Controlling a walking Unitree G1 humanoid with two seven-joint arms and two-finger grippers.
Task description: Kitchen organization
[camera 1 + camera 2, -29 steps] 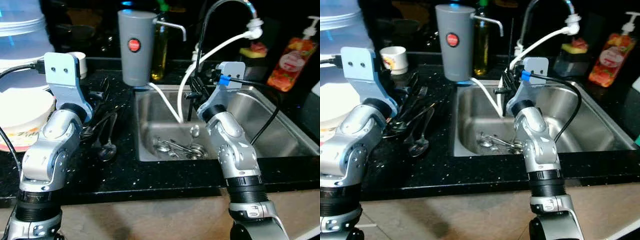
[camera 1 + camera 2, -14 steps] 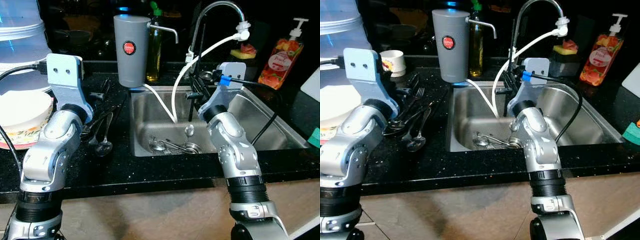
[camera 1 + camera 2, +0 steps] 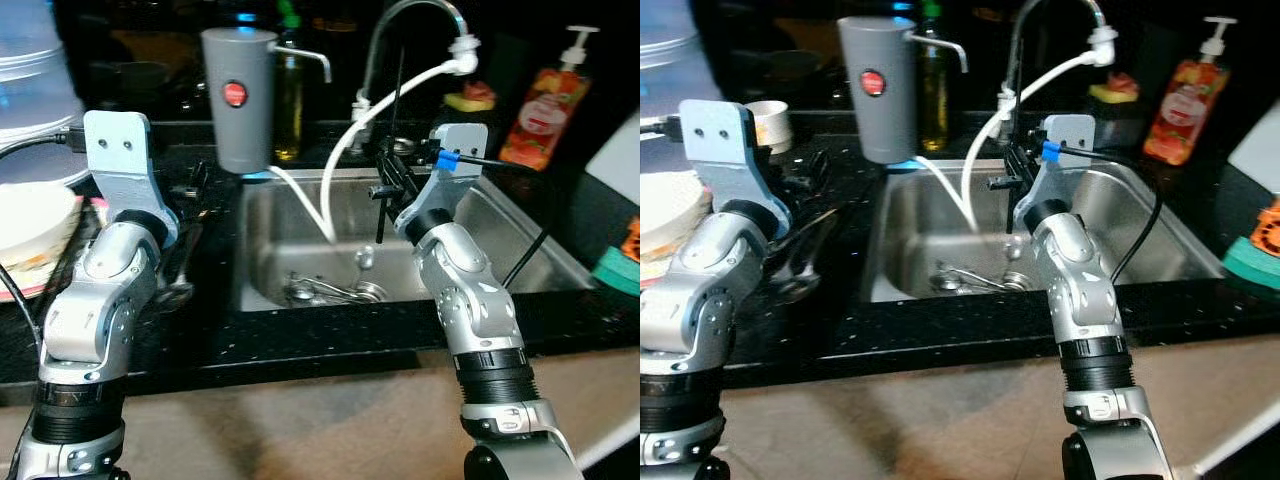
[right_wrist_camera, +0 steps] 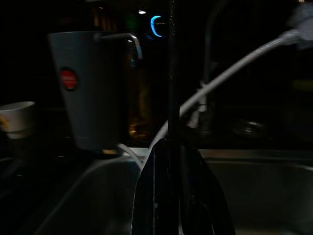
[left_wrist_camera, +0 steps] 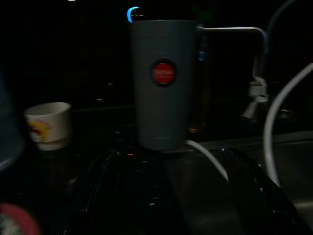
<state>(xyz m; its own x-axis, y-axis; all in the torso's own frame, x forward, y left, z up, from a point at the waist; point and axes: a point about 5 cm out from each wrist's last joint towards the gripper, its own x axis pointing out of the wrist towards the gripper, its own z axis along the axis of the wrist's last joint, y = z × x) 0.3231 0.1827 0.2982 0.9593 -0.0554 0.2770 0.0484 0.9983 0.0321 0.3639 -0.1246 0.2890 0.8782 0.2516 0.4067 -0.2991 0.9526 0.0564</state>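
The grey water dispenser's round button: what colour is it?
Red, on the front of the grey water dispenser; it shows best in the left wrist view.

This is a home kitchen. A shiny steel sink (image 3: 500,240) with spoons (image 3: 325,292) in it sits in a black speckled surface (image 3: 250,345). A curved tap (image 3: 400,20), an orange soap bottle (image 3: 535,115), a grey water jug (image 3: 238,100) and stacked plastic tubs stand around it.
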